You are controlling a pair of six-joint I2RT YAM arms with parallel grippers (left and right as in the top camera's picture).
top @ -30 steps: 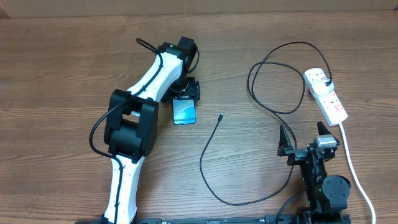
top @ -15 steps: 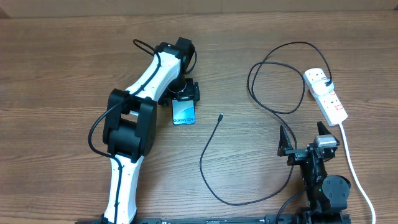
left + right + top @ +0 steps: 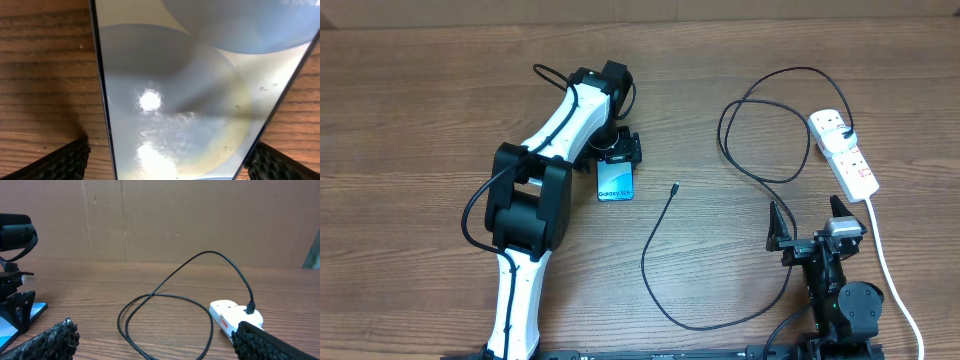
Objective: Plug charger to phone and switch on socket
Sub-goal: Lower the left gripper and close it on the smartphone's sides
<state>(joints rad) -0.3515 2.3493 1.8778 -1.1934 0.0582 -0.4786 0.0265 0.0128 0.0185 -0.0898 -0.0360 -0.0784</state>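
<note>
The phone [image 3: 616, 183] lies flat on the wooden table, its light blue screen facing up. My left gripper [image 3: 618, 152] hangs over the phone's far end, open, with a finger on each side. In the left wrist view the phone [image 3: 190, 90] fills the frame, and only the left finger stands clear of its edges. The charger cable's connector tip [image 3: 676, 186] lies loose to the right of the phone. The black plug [image 3: 847, 133] sits in the white socket [image 3: 843, 152] at the far right. My right gripper [image 3: 807, 222] is open and holds nothing, near the table's front edge.
The charger cable [image 3: 660, 290] curves toward the front edge, then loops [image 3: 165, 310] ahead of the right gripper [image 3: 155, 340] and left of the socket [image 3: 227, 317]. The socket's thick white cord [image 3: 890, 270] runs down the right side. A cardboard wall [image 3: 175, 220] stands behind the table.
The left jaws have spread a little wider, and the left arm has shifted slightly. The right arm, cable and socket have not moved.
</note>
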